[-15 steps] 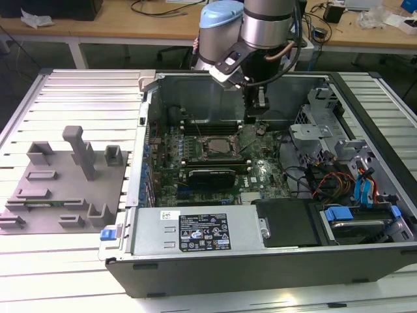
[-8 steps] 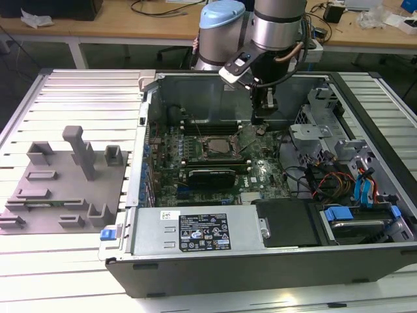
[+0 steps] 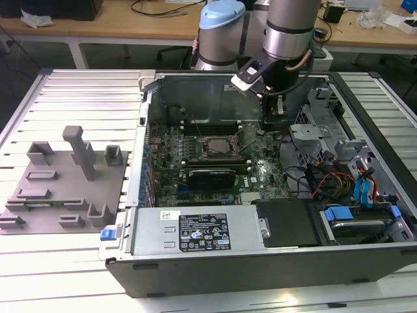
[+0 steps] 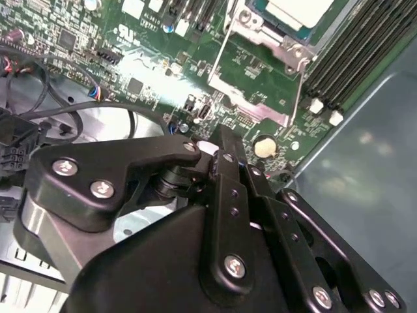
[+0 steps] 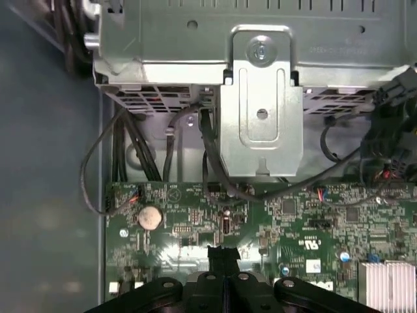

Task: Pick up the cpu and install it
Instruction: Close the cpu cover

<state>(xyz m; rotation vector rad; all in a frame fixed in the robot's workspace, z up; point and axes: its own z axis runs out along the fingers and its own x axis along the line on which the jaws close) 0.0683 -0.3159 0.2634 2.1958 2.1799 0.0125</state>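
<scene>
Fingers (image 5: 215,261) pressed together low over the green motherboard (image 5: 293,215), the black gripper (image 5: 222,251) could, drifting sideways, scrape the metal frame (image 4: 277,40) around the pale silver square cpu (image 4: 296,10).

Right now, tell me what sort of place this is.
Probably a robotics lab or workshop: an opened computer case on a slatted metal table, a robot arm over it, desks behind.

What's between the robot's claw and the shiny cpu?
In the second wrist view, a stretch of green board and the socket's metal frame lie between the gripper and the cpu.
</scene>
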